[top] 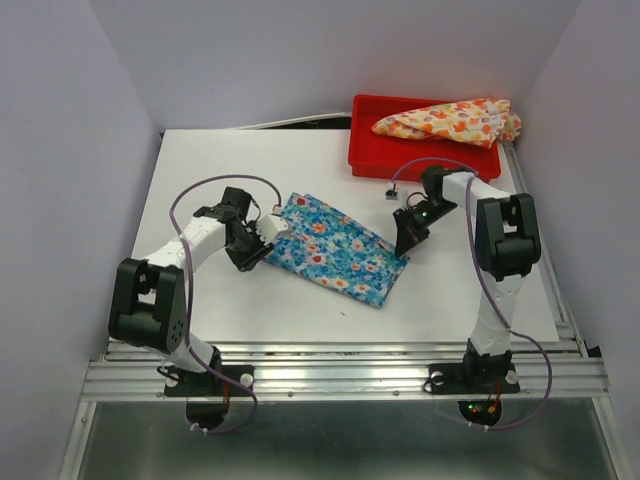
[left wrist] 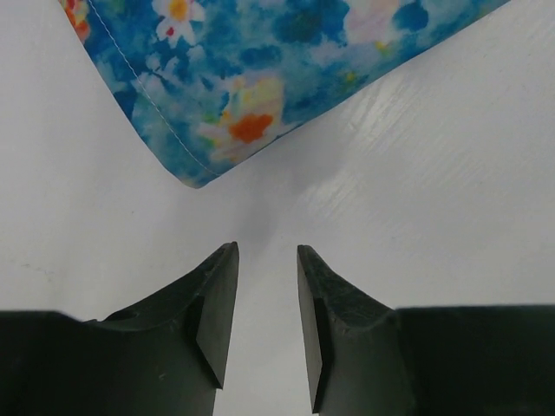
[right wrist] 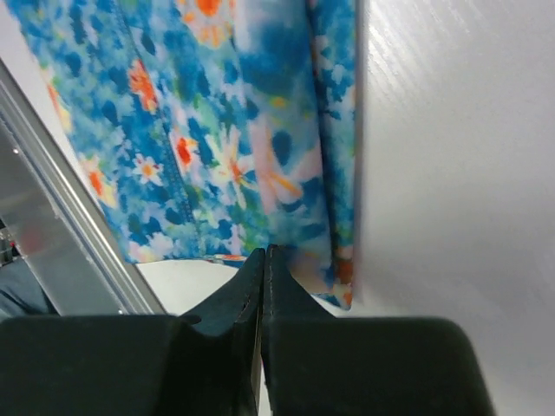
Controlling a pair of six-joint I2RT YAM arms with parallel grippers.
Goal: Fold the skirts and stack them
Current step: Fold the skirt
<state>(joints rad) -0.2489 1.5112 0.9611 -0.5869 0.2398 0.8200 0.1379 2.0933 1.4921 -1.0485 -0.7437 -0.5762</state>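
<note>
Blue skirt point(top: 338, 248) looks thin and floppy, so grab the corners. Left gripper point(left wrist: 266, 251) is half-spread and empty; right gripper point(right wrist: 263, 253) is clamped tight at the hem, can't tell if it caught cloth.

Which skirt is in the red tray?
The cream-yellow skirt with orange flowers, bunched in the tray; the blue skirt lies flat on the white table.

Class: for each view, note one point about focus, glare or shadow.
Top external: even light, soft shadows, glare along the metal rail. Left wrist: jaws sharp, blue skirt slightly soft, a faint shadow on the table ahead of the jaws. Right wrist: the skirt's print is blurred, the table at right nearly washed out.
</note>
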